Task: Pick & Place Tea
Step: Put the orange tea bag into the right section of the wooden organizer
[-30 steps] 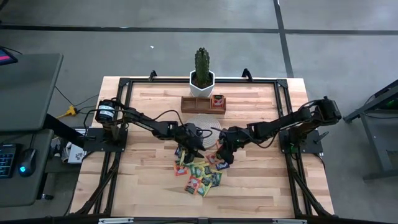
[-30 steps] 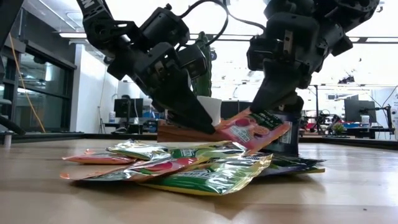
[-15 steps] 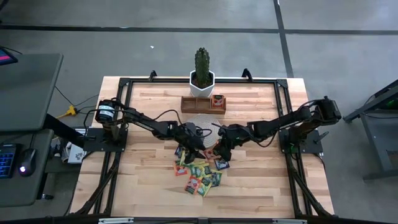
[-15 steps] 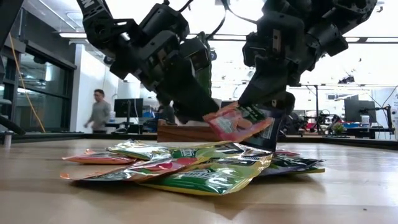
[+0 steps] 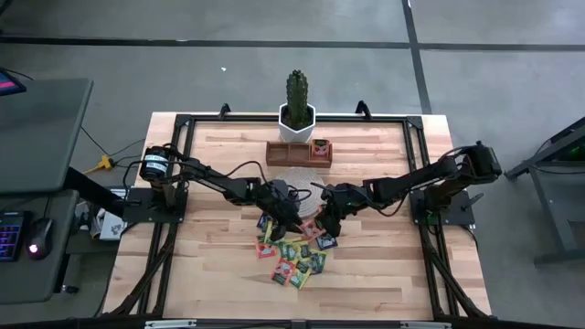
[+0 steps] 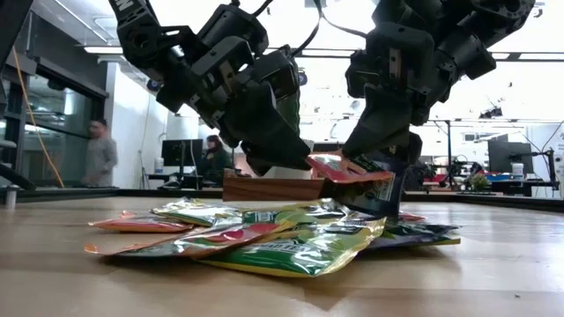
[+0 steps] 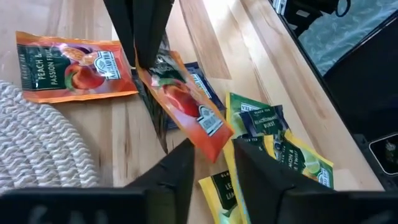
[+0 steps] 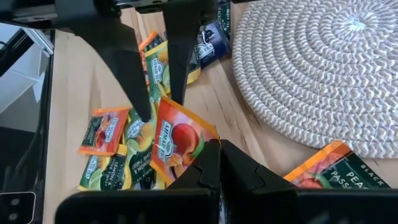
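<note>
I see the right gripper (image 8: 210, 163) clamped on a red-orange square tea sachet (image 8: 176, 145), raised just beside the round whitish woven mat (image 8: 317, 68). My left gripper (image 7: 211, 163) stands parted at that sachet's far edge. Remaining mixed-colour sachets (image 6: 264, 233) lie heaped near the mat.

Readable only on the tea sachets. "PEACH & PASSION FRU…" and "BLACK TEA" printed on the orange sachet (image 7: 71, 67) lying just beside the woven mat (image 7: 43, 149). "BLACK" and "PASS…" legible on the orange sachet (image 8: 336, 169) at the mat's (image 8: 317, 68) edge in the right wrist view. Other sachet labels too small to read.
</note>
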`<act>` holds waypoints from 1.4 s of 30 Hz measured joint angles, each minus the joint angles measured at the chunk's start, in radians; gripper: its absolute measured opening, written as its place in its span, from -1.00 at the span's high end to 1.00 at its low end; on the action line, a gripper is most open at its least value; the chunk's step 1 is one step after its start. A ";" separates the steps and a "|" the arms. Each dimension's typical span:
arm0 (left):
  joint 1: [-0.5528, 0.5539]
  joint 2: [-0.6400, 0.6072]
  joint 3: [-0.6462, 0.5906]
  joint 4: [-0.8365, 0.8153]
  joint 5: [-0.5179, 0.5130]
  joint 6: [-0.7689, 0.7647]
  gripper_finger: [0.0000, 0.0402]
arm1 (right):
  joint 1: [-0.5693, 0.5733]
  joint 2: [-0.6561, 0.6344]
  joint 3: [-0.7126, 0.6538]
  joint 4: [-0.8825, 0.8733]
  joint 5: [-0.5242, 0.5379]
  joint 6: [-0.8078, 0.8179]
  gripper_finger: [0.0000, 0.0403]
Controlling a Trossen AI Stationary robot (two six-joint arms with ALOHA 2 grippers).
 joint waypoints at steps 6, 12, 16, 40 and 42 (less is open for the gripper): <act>0.000 0.000 0.000 0.000 -0.001 -0.012 0.89 | 0.000 0.000 0.000 0.006 0.002 0.001 1.00; 0.000 0.000 0.000 0.023 -0.001 -0.019 0.98 | 0.000 0.000 0.000 0.006 0.004 0.002 1.00; 0.000 0.000 0.000 0.053 0.005 -0.020 0.94 | 0.000 0.000 0.000 0.006 0.004 0.002 1.00; 0.000 0.000 0.000 0.028 -0.008 0.011 1.00 | -0.015 0.000 0.000 0.011 -0.055 0.019 0.43; 0.000 0.000 0.000 0.028 -0.009 0.012 1.00 | -0.032 0.000 0.000 0.020 -0.084 0.027 0.31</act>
